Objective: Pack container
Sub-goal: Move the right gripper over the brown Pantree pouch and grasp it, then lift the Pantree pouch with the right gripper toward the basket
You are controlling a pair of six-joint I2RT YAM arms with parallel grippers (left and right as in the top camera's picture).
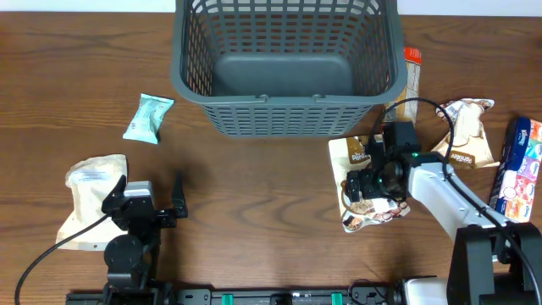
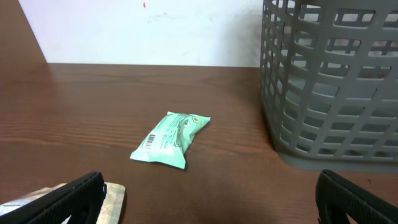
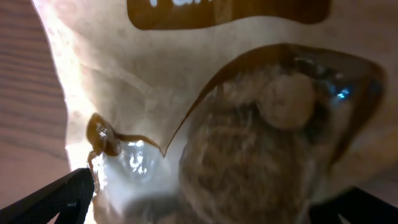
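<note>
The dark grey slotted container (image 1: 288, 114) stands at the back centre and looks empty; its wall fills the right of the left wrist view (image 2: 329, 81). My right gripper (image 1: 373, 182) is pressed down over a cream and brown snack pouch (image 1: 356, 152) just in front of the container's right corner. In the right wrist view the pouch (image 3: 217, 93) fills the frame, and the open jaws (image 3: 208, 199) straddle it, one finger at each side. My left gripper (image 1: 146, 193) is open and empty near the front left, well above the table (image 2: 208, 202).
A mint green packet (image 1: 148, 117) (image 2: 171, 140) lies left of the container. A cream pouch (image 1: 93, 199) (image 2: 112, 196) lies by the left gripper. At the right lie another cream and brown pouch (image 1: 466, 135), a blue packet (image 1: 521, 169) and an orange-topped packet (image 1: 412, 76).
</note>
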